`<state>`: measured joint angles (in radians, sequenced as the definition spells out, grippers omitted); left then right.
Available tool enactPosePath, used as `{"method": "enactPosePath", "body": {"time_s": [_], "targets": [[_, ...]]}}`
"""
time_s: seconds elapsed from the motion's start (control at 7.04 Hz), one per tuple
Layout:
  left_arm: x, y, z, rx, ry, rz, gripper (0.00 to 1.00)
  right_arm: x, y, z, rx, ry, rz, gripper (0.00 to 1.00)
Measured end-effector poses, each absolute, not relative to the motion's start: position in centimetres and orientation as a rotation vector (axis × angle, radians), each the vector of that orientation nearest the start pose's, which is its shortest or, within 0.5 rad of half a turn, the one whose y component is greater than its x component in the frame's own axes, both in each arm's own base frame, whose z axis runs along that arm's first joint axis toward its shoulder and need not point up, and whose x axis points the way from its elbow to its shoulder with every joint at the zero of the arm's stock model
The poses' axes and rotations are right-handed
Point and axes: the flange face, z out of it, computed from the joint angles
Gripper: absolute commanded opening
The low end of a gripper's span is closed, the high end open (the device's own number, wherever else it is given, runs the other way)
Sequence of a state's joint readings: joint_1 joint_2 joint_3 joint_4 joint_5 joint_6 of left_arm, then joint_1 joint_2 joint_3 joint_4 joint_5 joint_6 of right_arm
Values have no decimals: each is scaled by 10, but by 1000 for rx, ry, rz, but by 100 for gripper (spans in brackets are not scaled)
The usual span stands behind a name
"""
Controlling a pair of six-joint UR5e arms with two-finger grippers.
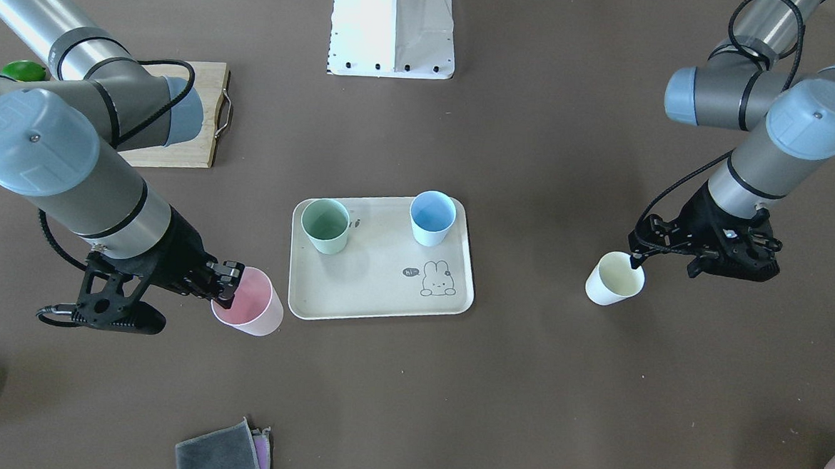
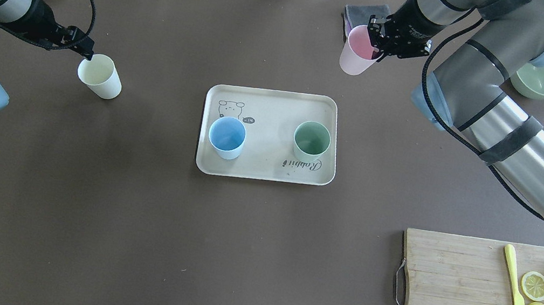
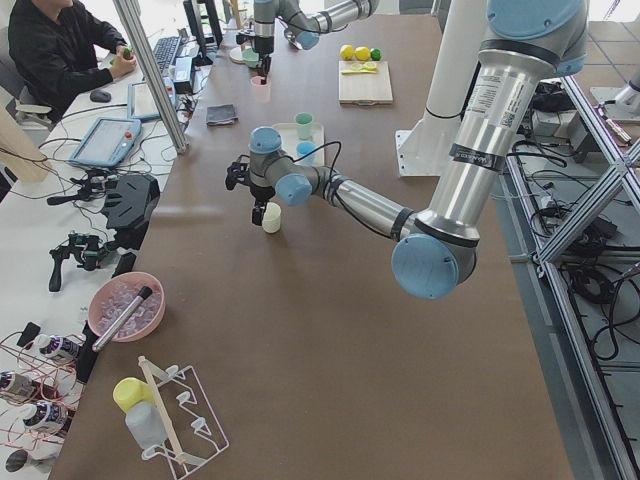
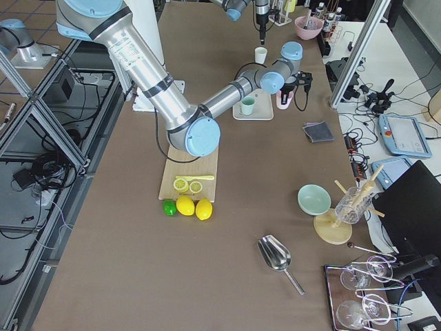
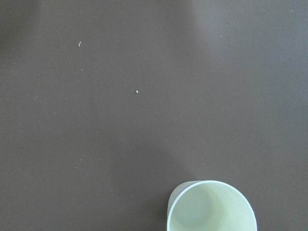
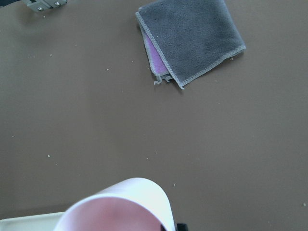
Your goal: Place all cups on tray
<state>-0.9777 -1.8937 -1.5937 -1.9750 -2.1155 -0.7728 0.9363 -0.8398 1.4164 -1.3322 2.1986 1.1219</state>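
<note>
Two of the four cups, the green cup [image 1: 325, 226] and the blue cup [image 1: 433, 217], are already set upright on the tray [image 1: 379, 282], so the step in hand is judged to be the bringing of the last two. The pink cup [image 1: 251, 303] is clamped at its rim by the right gripper [image 1: 229, 282] and is held tilted, clear of the table [image 1: 524, 383]. The tray is just beside this gripper, and a folded grey cloth [image 6: 192, 38] lies beyond the gripper on the side away from the tray. The cream cup [image 1: 614, 278] has the left gripper [image 1: 634, 259] at its rim, but whether the jaws are closed on the wall cannot be told. This cup still stands on the table. The tray is well apart from this gripper. For the next move only a short travel is called for on the right, onto the bare strip of tray nearest that gripper, where the cup must be levelled before it is let go. On the left, once the grip is sure, a longer travel is needed, with enough height to pass the raised rim, and the blue cup, nearest that gripper, must not be knocked.
</note>
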Motion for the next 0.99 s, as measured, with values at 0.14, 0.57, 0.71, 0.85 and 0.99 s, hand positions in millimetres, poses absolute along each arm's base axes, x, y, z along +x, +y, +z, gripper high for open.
{"method": "enactPosePath", "body": {"time_s": [0.14,0.57,0.71,0.85,0.99], "targets": [[293,-577,439,242,866,40,97,-386,-634,239,45,-986,202,0],[309,-578,448,234,870,58,69,-405,-617,225,49,-983,215,0],[315,-574,449,229,871,71,44,-416,-610,225,55,-974,209,0],[319,-570,450,227,871,81,0,-426,-605,225,56,-967,201,0],[323,-569,450,227,871,90,0,-435,-599,225,55,-963,190,0]]}}
